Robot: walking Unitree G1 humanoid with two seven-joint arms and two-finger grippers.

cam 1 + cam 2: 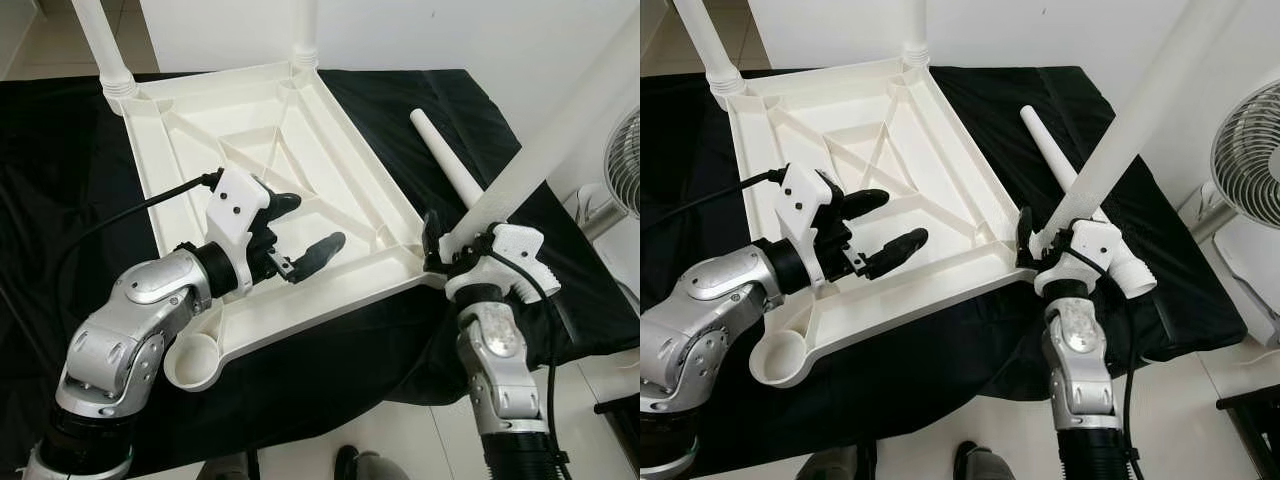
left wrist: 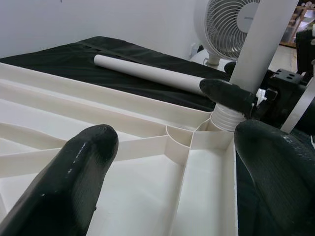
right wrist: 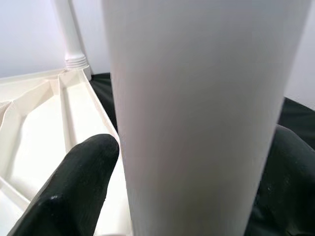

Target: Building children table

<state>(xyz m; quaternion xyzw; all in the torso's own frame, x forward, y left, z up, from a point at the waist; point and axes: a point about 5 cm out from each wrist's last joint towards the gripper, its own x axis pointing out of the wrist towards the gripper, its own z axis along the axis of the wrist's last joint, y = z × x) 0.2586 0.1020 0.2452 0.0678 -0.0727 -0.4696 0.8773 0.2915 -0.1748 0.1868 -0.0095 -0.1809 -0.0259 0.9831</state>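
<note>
the right gripper (image 1: 1040,240) clamped a white leg (image 1: 1135,125) at the upturned tabletop's (image 1: 300,150) near corner. the left gripper (image 1: 305,230) hovered spread above the tabletop.

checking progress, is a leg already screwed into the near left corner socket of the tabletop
No, the near left socket of the tabletop sits empty, and the spare leg lies on the black cloth.

Our left silver arm bends at the elbow and reaches forward, its left gripper (image 1: 305,228) level, the two long black fingers (image 2: 74,182) spread apart. Our right silver arm rises upright, its right gripper (image 1: 1032,243) clamping a white plastic leg tube (image 3: 197,113) between both fingers.
</note>
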